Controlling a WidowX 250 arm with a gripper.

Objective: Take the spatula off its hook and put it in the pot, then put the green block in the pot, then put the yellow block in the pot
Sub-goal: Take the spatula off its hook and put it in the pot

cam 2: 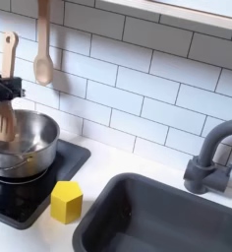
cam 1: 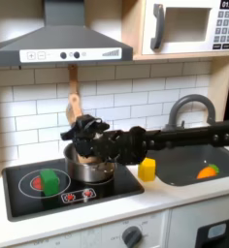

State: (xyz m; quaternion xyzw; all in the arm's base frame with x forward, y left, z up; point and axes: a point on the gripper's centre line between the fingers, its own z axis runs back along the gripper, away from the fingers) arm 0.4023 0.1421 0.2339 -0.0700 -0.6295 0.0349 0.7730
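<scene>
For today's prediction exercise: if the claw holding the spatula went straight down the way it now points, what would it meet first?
Most likely the pot. The claw grips the spatula by its handle, slotted head already inside the pot's rim, so the head should reach the bottom first; depth is unclear.

A light wooden spatula with a slotted head (cam 2: 3,116) stands upright at the left edge of the second exterior view, head down inside a round shiny steel pot (cam 2: 29,148). A bright yellow block (cam 2: 67,201) sits lower left of centre. In the first exterior view, a small green block (cam 1: 50,178) rests on the lower-left burner.
</scene>
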